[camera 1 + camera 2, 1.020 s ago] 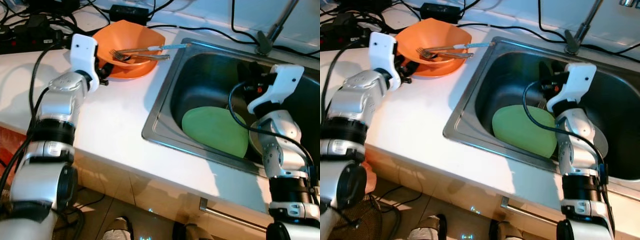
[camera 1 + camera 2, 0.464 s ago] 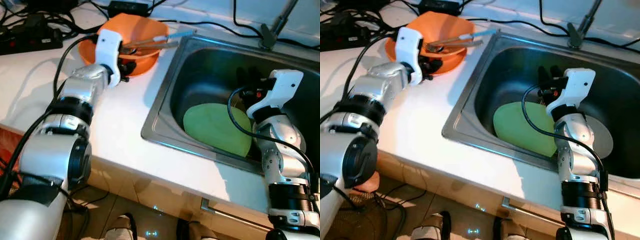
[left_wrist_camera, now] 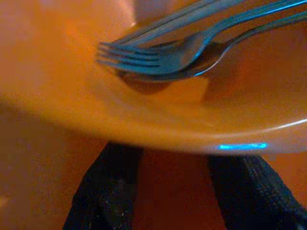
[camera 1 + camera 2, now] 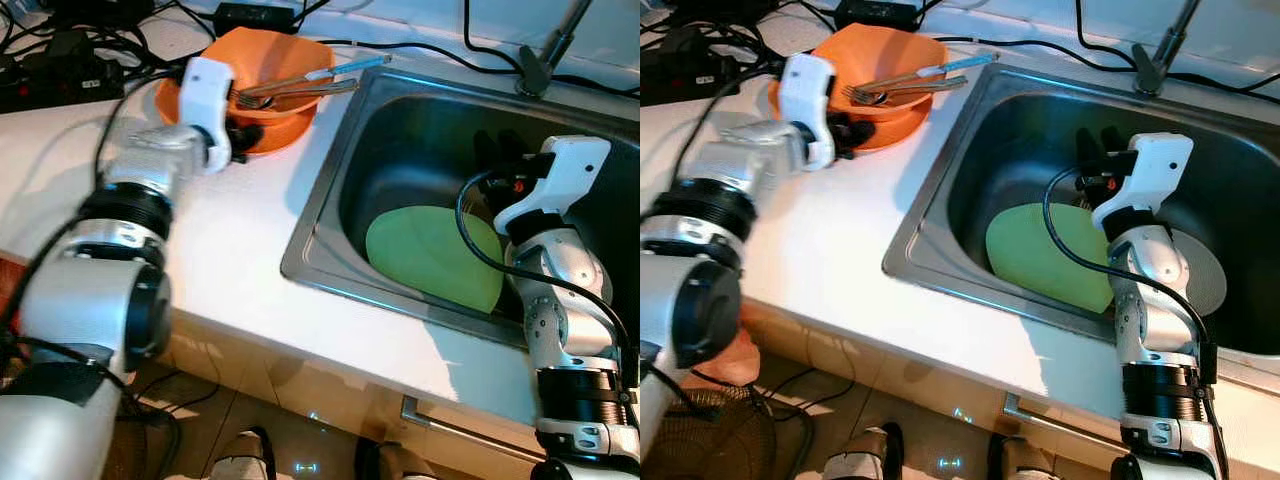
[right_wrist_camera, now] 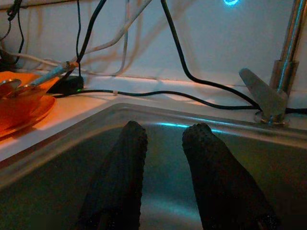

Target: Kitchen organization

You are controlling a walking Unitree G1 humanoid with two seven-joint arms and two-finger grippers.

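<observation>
The tidy-up looks barely started. An orange bowl (image 4: 262, 82) sits on the white table (image 4: 230, 250) at the far left, just beside the sink (image 4: 330, 210) rim, with a fork (image 3: 158, 57) and other cutlery lying across it, their handles reaching out over the bowl's right edge toward the sink. In the sink a green plate (image 4: 435, 258) lies at the near left of the basin, and a grey plate (image 4: 1205, 275) lies to its right, partly hidden by the right arm. Nothing is lifted, so by the look of it the bowl, the cutlery and both plates are all left to deal with. The left hand (image 4: 238, 135) is at the near rim of the bowl; in its wrist view the two fingers (image 3: 108, 191) stand apart just under the rim, a moderate gap with nothing in it, and whether they touch the bowl I cannot tell. The right hand (image 5: 165, 177) hangs over the sink above the green plate, pointing at the far wall, its fingers narrowly parted and empty. Room is tight on the far side: black cables (image 4: 90, 60) and a power strip crowd the table behind and left of the bowl, and the tap (image 5: 283, 72) stands at the sink's far edge. The table near of the bowl is bare, the easier way to draw it. The sink walls stand lower than the right hand.
</observation>
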